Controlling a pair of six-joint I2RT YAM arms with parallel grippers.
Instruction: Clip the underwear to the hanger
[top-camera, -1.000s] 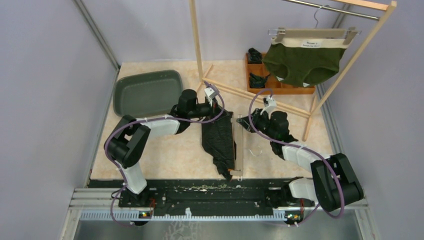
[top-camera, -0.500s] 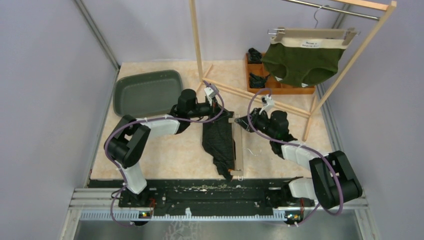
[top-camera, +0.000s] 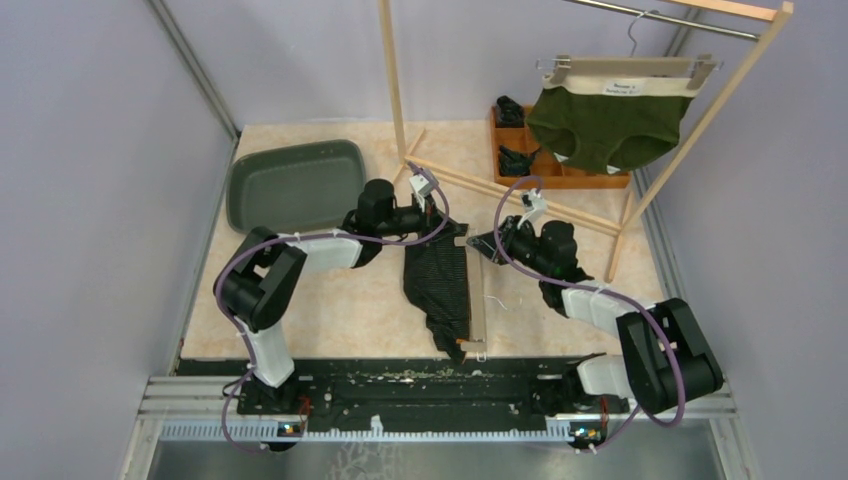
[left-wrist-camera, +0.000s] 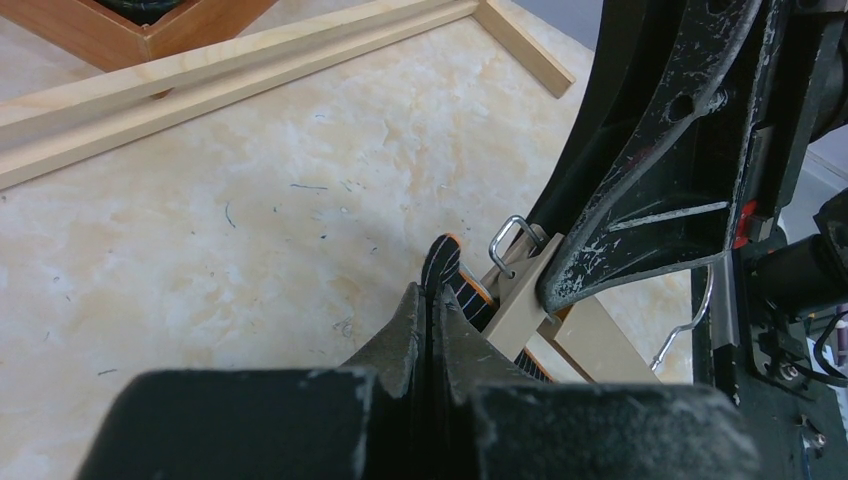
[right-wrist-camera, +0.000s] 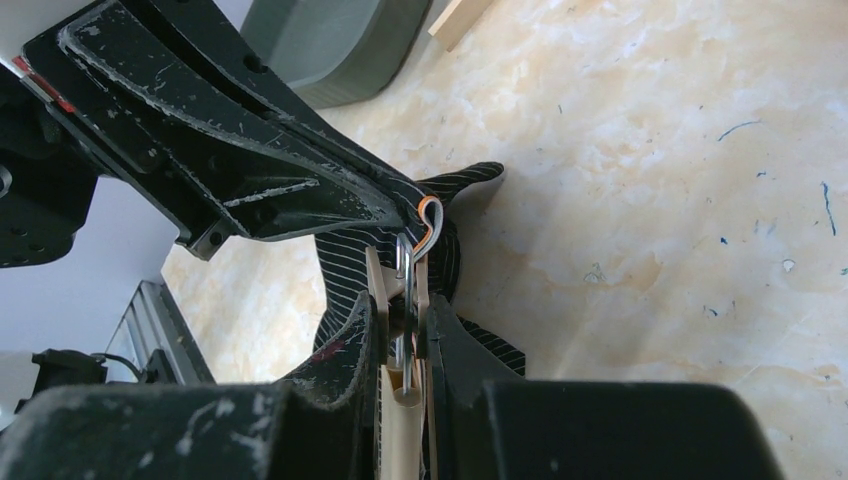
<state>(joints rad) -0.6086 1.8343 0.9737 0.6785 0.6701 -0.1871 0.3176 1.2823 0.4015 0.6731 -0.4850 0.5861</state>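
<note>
Two hands (top-camera: 437, 215) (top-camera: 478, 243), one striped underwear (top-camera: 440, 280), two hangers (top-camera: 478, 300) (top-camera: 625, 68)

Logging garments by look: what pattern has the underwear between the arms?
The underwear is black with thin pale pinstripes; the right wrist view shows it best.

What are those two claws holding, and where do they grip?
The left gripper pinches the striped underwear by its far corner; the right gripper squeezes the clip at the far end of the wooden hanger.

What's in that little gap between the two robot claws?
The wooden clip at the end of the hanger and a corner of the striped underwear. The right gripper squeezes the clip, the left gripper pinches the cloth. Both wrist views show it.
</note>
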